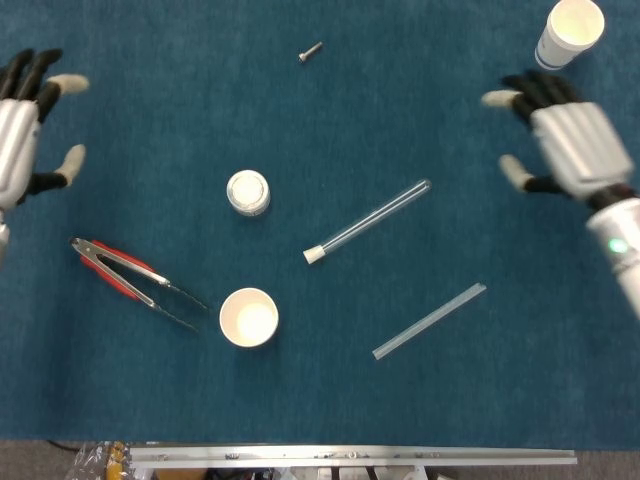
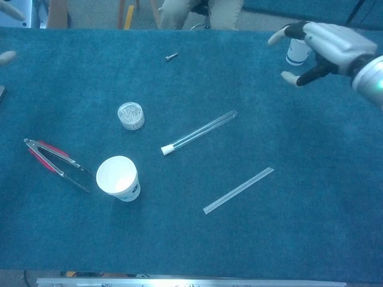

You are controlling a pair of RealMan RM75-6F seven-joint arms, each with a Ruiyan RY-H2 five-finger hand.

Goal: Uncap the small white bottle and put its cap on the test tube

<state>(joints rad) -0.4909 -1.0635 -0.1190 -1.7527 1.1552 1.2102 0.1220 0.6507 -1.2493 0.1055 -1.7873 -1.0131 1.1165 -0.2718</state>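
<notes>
The test tube lies flat on the blue table, a white cap on its lower-left end. The small white bottle stands upright to its left, its lid on. My right hand hovers far to the right, fingers spread, holding nothing. My left hand is at the left edge, also spread and empty; only two of its fingertips show in the chest view.
Red-handled tongs lie at the left. A paper cup stands near the front, another paper cup at the back right. A clear strip lies front right; a screw at the back.
</notes>
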